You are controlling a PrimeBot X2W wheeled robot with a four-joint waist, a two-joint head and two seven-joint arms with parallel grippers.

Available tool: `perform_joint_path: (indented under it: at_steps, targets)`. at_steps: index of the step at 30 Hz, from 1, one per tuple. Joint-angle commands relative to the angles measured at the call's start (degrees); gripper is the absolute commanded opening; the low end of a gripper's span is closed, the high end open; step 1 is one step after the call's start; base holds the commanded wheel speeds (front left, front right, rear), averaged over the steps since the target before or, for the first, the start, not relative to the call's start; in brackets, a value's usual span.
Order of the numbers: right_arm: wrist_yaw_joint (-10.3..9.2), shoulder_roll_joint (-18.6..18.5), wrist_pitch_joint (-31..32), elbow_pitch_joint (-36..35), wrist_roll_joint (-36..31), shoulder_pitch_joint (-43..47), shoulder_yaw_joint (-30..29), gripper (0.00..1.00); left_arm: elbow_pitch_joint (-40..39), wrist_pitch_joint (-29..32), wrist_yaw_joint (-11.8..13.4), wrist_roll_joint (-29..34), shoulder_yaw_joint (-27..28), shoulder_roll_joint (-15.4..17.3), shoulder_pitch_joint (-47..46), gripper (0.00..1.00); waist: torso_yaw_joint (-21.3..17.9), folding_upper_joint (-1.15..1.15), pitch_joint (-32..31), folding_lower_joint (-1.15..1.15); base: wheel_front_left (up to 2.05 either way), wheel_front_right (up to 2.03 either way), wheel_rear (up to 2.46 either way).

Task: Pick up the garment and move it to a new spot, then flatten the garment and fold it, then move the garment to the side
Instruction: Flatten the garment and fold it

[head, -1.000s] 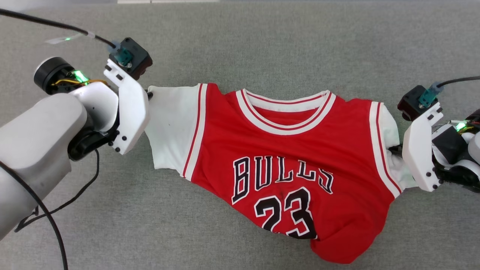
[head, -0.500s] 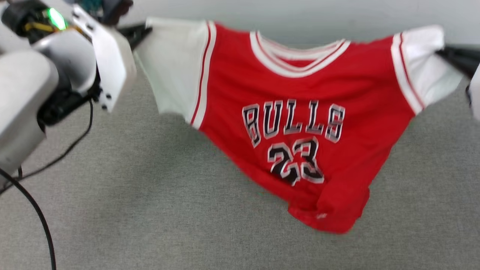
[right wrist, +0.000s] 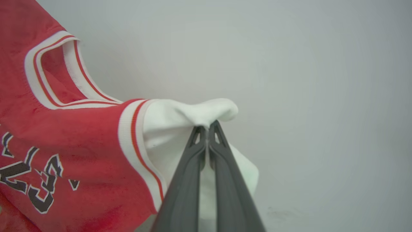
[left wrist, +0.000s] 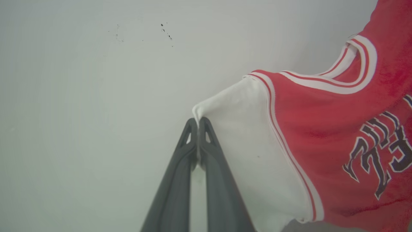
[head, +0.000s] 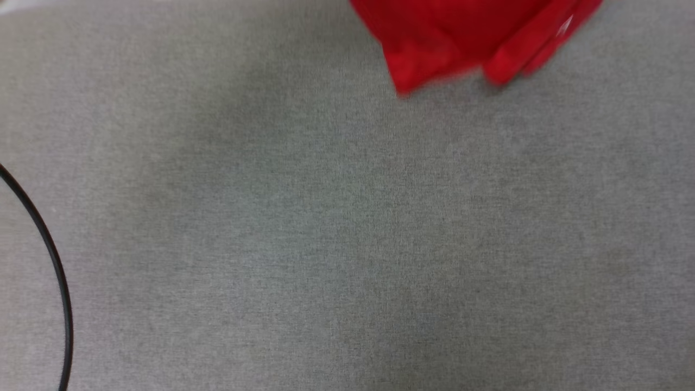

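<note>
The shirt (left wrist: 322, 129) hangs stretched between the two grippers, in front of a pale wall (left wrist: 80, 96), with its collar up. The left gripper (left wrist: 198, 121) is pinched tight on the tip of one white sleeve, and the right gripper (right wrist: 207, 125) is pinched tight on the other. In the head view the shirt's red lower part shows blurred at the top edge, just right of centre, over the grey table (head: 326, 244). I cannot tell whether it touches the table. A black cable (head: 54, 260) curves at the near left.
</note>
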Motion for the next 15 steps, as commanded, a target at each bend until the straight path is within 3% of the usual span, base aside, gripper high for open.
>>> perform_joint_path:
  at_steps: [1, 10, 15]
  targets:
    - [-0.05, 1.39, -1.26, 1.6, -1.35, -3.02, -0.38, 0.0, 1.55, -1.05, 0.4, 0.79, 0.73, -0.65, -2.41, 0.0, -0.19, 0.0, 2.62, 0.0, 0.0, 0.0, 0.0]
    - [-0.05, 8.84, -8.14, 13.1, -7.77, -18.23, -0.62, 0.0, 12.48, -8.12, -0.5, 3.21, 4.26, -5.32, -15.25, 0.0, -0.17, 0.0, 7.86, 0.0, 0.0, 0.0, 0.0]
    - [-0.05, 12.31, -11.2, 18.08, -8.75, -21.43, 1.83, 0.0, 17.44, -10.72, -1.32, 3.35, 4.45, -7.37, -18.34, 0.0, 0.17, 0.0, 9.55, 0.0, 0.0, 0.0, 0.0]
